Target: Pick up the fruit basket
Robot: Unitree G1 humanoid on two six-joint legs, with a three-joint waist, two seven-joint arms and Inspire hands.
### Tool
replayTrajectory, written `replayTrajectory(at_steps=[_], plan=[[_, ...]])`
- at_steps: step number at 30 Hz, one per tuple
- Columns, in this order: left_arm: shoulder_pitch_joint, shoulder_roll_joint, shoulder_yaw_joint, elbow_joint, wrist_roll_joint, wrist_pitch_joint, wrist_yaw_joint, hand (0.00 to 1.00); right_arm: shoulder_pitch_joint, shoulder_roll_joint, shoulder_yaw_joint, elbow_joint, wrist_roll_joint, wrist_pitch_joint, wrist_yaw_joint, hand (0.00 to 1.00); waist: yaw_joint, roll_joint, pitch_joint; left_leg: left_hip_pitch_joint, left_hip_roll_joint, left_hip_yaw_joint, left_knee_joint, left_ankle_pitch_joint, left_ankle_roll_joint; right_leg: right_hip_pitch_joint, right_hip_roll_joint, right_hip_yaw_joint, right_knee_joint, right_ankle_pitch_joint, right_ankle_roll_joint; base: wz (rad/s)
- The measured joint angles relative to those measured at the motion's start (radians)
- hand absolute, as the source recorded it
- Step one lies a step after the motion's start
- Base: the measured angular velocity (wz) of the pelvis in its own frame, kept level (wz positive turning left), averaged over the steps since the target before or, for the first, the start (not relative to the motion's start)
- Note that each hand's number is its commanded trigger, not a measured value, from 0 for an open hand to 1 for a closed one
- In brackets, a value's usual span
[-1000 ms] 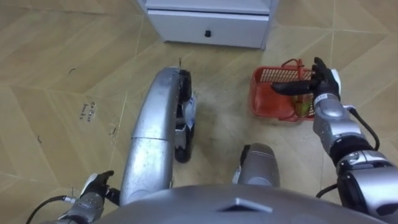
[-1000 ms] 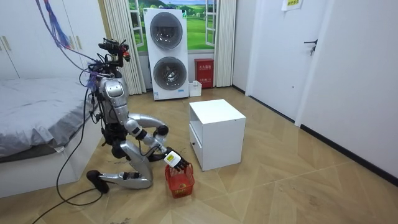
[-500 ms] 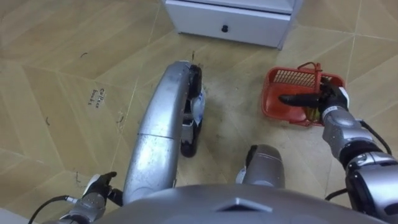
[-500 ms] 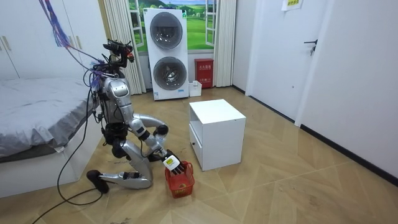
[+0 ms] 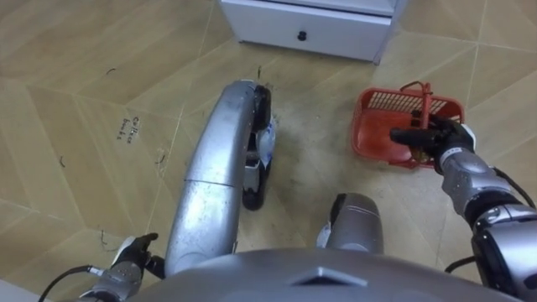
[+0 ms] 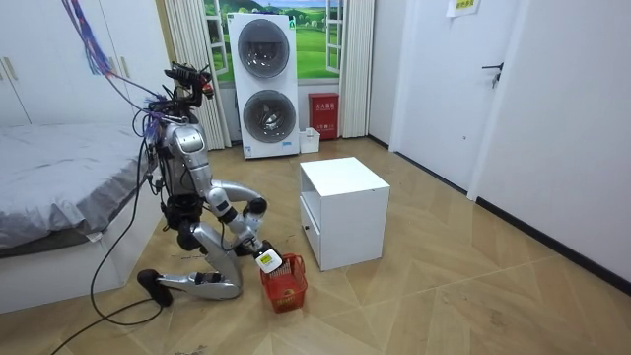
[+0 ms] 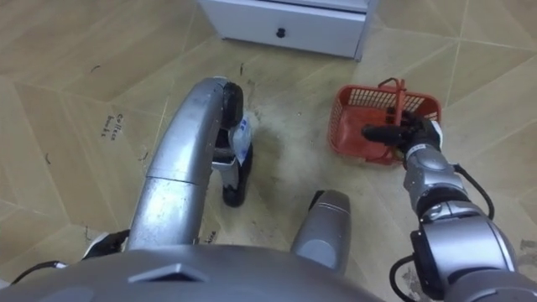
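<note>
Red plastic with lattice walls, the fruit basket (image 5: 369, 134) is a shallow rectangular tray with a thin red handle (image 5: 424, 102) raised upright over its middle; it sits flat on the wooden floor (image 5: 84, 101), just in front of the white cabinet's (image 5: 319, 21) right corner. Its long axis runs left to right across the eye views, roughly parallel to the cabinet front, with the right end slightly nearer the robot. The right hand (image 5: 445, 138) reaches leftward over the basket's near side at the handle's base, and whether it grips the handle cannot be told; the left hand (image 5: 127, 256) hangs low at the left, open.
</note>
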Motion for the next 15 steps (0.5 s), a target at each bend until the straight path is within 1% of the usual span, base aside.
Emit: replayTrajectory(at_steps=[3,7,12,15], plan=[[0.001,0.002,-0.003,0.0,-0.031,0.0,-0.01,0.0,0.0,0.003,0.009,0.001,0.011,0.0,-0.001,1.0,0.0,-0.003,0.0015,0.0,0.0,0.0,0.0,0.0,0.0,-0.001,0.001,0.0,0.001,0.0,0.0,0.0],[0.002,0.002,-0.01,0.0,-0.035,0.001,-0.014,0.0,0.0,0.003,0.037,0.002,0.024,0.0,0.0,1.0,0.0,-0.006,0.0029,0.0,0.001,-0.001,0.0,0.0,0.0,-0.001,0.001,0.001,0.001,0.0,0.0,0.0],[0.003,0.005,-0.02,0.0,-0.056,0.002,-0.016,0.0,0.0,0.003,0.042,0.009,0.03,0.001,0.004,1.0,0.0,-0.009,0.0039,0.0,0.002,-0.001,0.002,0.0,0.0,0.0,0.002,0.002,0.001,0.0,0.0,0.0],[0.005,0.007,-0.022,0.0,-0.056,0.003,-0.021,0.0,0.002,0.004,0.047,0.009,0.042,0.016,0.003,1.0,-0.001,-0.011,0.0038,0.0,0.001,-0.001,0.003,0.0,0.0,0.0,0.002,0.002,0.003,0.0,0.0,0.0]])
